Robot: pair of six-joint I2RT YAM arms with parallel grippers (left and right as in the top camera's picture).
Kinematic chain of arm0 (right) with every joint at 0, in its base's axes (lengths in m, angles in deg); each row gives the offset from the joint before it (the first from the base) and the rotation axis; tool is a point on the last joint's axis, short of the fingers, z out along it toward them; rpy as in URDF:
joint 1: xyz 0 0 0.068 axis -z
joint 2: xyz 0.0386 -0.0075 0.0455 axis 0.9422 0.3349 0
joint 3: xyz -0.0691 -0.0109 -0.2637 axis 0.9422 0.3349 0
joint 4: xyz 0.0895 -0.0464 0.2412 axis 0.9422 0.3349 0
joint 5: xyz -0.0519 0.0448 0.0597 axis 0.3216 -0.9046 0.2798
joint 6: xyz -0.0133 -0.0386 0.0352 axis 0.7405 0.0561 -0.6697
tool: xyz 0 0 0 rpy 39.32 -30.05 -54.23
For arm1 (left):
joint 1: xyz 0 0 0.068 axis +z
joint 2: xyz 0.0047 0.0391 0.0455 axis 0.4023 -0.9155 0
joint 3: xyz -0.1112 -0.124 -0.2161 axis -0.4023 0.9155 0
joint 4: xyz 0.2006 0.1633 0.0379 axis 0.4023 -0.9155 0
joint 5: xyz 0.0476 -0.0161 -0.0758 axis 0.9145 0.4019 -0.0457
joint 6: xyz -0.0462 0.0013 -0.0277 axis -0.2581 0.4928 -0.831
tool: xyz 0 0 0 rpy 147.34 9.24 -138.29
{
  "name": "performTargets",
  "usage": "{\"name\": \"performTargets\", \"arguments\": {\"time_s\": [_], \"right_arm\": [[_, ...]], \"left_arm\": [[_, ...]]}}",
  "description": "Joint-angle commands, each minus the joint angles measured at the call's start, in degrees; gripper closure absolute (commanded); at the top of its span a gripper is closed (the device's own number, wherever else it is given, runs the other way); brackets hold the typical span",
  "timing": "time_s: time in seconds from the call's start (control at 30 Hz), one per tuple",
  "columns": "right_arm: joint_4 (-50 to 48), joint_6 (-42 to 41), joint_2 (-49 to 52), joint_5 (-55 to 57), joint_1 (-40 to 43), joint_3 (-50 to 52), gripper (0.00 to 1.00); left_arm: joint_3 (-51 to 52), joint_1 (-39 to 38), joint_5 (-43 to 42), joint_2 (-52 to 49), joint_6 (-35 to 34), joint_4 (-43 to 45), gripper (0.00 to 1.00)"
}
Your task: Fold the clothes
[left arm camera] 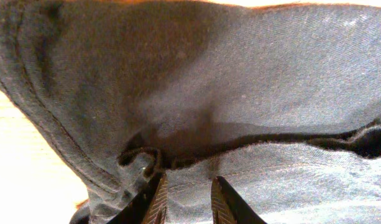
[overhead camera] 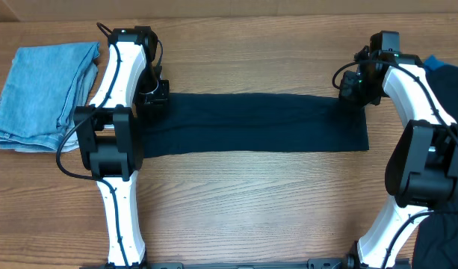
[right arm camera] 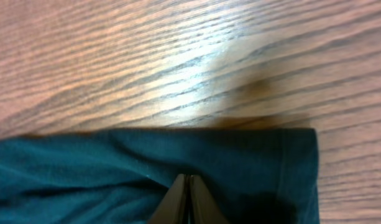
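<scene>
The clothes [overhead camera: 251,123] lay folded into one long dark band across the middle of the wooden table [overhead camera: 251,217], flat and smooth along most of its length. At the band's left end, on its far edge, sat the left gripper [overhead camera: 152,96]. Its fingers [left arm camera: 154,202] stood a little apart, with a bunched hem just beside the tips and cloth filling the gap. Whether they pinched that cloth could not be told. At the band's right end, also on the far edge, sat the right gripper [overhead camera: 354,88]. Its fingers [right arm camera: 178,199] were pressed tight together with their tips in the fabric near the corner, and a crease ran into them, so they were nipping a fold. Well to the left of the clothes lay a light blue denim garment [overhead camera: 42,93], folded. Beyond their right end, at the table's near corner, lay another dark cloth [overhead camera: 441,243].
</scene>
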Motion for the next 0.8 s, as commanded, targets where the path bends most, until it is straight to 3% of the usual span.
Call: {"name": "performTargets", "arguments": {"time_s": [0.0,0.23,0.53,0.77], "right_arm": [[-1.4,0.1,0.9,-1.3,-0.1,3.3,0.96],[-2.6,0.1,0.9,-3.7,-0.1,6.0,0.96],[12.1,-0.4,0.9,-5.4,-0.1,6.0,0.96],[15.5,-1.4,0.2,-9.4,-0.1,5.7,0.96]], "left_arm": [[0.2,0.0,-0.3,-0.2,0.5,0.2,0.72],[0.2,0.0,-0.3,-0.2,0.5,0.7,0.72],[0.2,0.0,-0.3,-0.2,0.5,0.9,0.72],[0.2,0.0,-0.3,-0.2,0.5,0.8,0.72]]}}
